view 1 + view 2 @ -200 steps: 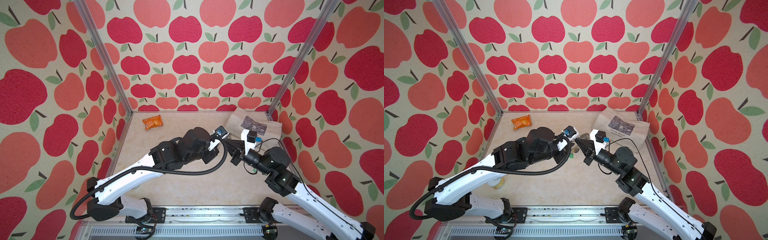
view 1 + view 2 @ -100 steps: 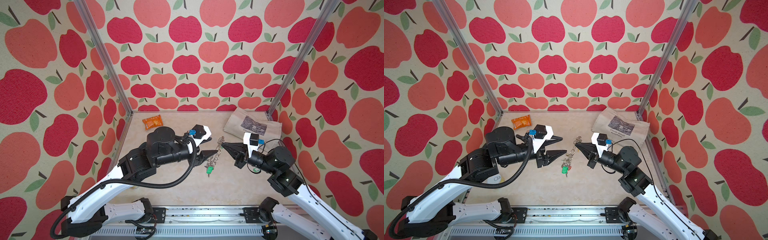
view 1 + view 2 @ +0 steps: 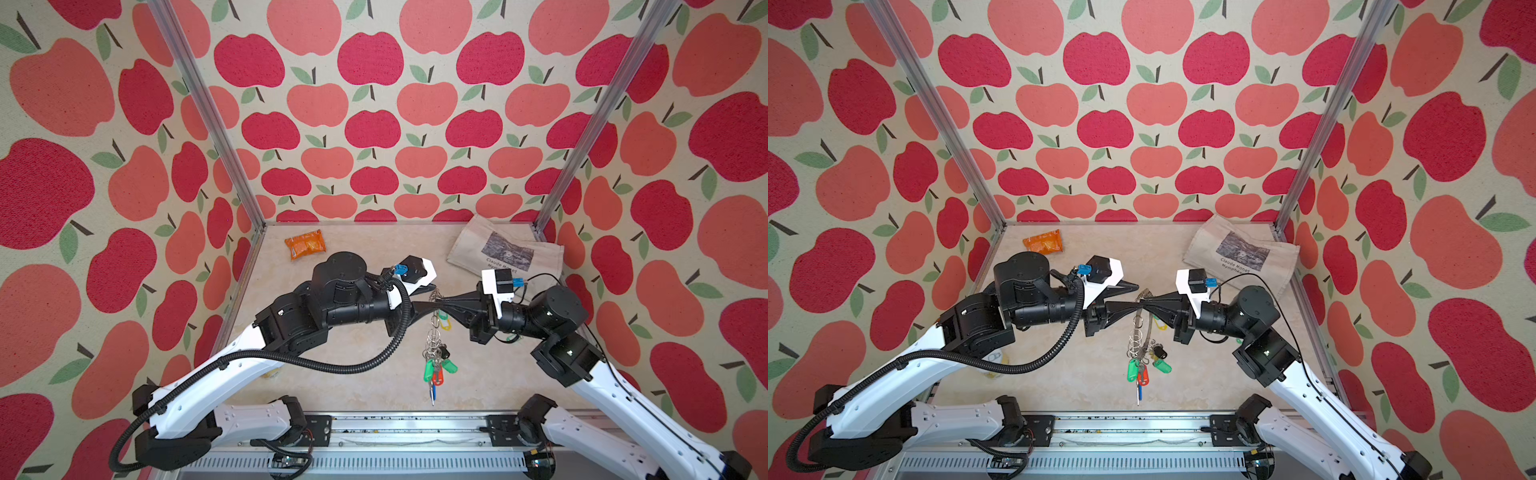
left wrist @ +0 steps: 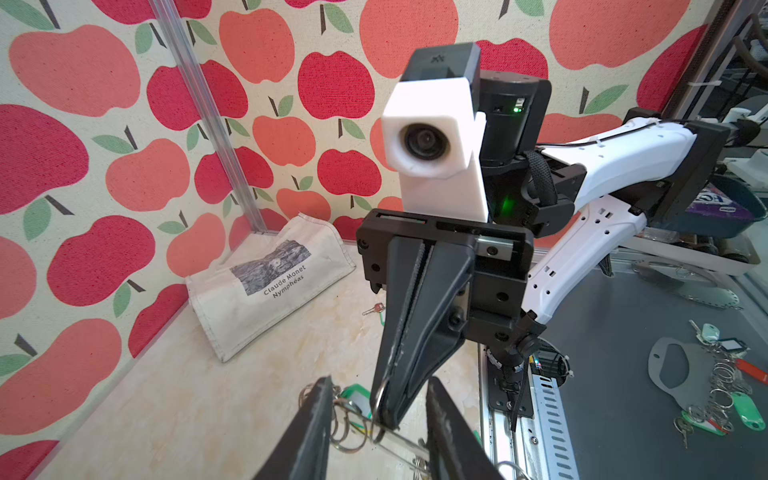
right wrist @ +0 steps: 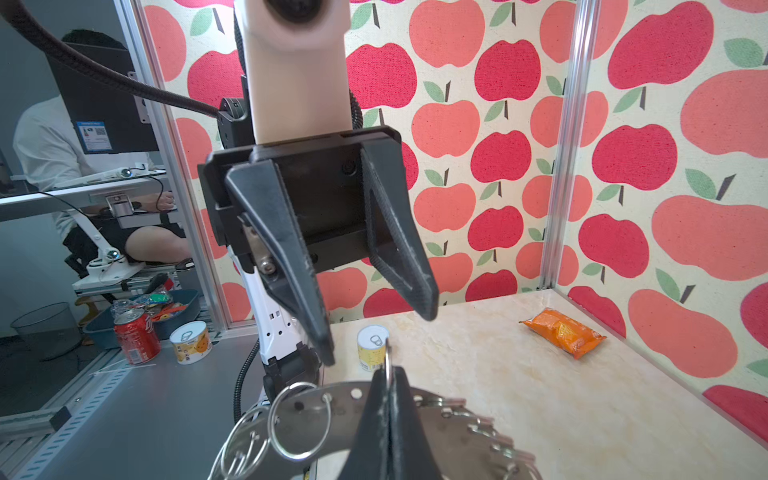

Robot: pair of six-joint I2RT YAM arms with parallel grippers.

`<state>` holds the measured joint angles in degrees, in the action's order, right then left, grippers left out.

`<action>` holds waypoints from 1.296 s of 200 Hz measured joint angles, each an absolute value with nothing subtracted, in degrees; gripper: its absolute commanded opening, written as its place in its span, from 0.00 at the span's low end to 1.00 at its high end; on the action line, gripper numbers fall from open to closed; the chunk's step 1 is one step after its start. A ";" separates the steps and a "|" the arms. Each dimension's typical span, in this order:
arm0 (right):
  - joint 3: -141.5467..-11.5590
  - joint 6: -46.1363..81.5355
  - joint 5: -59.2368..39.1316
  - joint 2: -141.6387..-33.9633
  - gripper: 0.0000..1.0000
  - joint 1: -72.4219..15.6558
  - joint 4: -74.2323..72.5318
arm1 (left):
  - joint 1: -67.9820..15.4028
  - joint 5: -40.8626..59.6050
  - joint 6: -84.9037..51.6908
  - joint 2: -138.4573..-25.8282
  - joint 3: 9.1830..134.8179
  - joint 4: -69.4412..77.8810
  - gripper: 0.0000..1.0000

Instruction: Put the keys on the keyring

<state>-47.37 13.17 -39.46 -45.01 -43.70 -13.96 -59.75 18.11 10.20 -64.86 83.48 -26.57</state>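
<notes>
My right gripper (image 3: 442,305) (image 3: 1144,305) (image 5: 388,376) is shut on the rim of the keyring (image 5: 457,432) and holds it above the table. In both top views this grey metal disc (image 3: 434,328) (image 3: 1145,328) hangs edge-on. From its wire rings hang keys (image 3: 436,370) (image 3: 1142,370) with green, red and blue tags. My left gripper (image 3: 434,297) (image 3: 1138,296) (image 4: 380,386) is open and faces the right one. Its fingers (image 4: 316,424) straddle the right gripper's tip, and one of them touches loose wire rings (image 4: 353,436). It grips nothing.
An orange foil packet (image 3: 305,244) lies at the back left. A printed cloth bag (image 3: 505,251) lies at the back right. A small yellow can (image 5: 372,347) stands near the left arm. A loose key (image 4: 374,308) and a green tag (image 3: 445,325) lie on the table under the right arm.
Half a second ago my left gripper stood back to the left, wide open. It has moved right up to the right gripper's tip with its jaws narrower. The right gripper still holds the keyring.
</notes>
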 measured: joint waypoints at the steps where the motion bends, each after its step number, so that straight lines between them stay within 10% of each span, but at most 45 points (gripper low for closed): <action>1: -47.37 13.23 -39.62 -45.01 0.00 -43.70 -14.04 | -59.75 18.11 10.22 -64.86 83.48 -26.55 0.33; 259: -47.79 15.38 -43.51 -44.05 0.00 -43.68 -16.45 | -59.48 24.95 10.35 -64.18 83.37 -27.14 0.00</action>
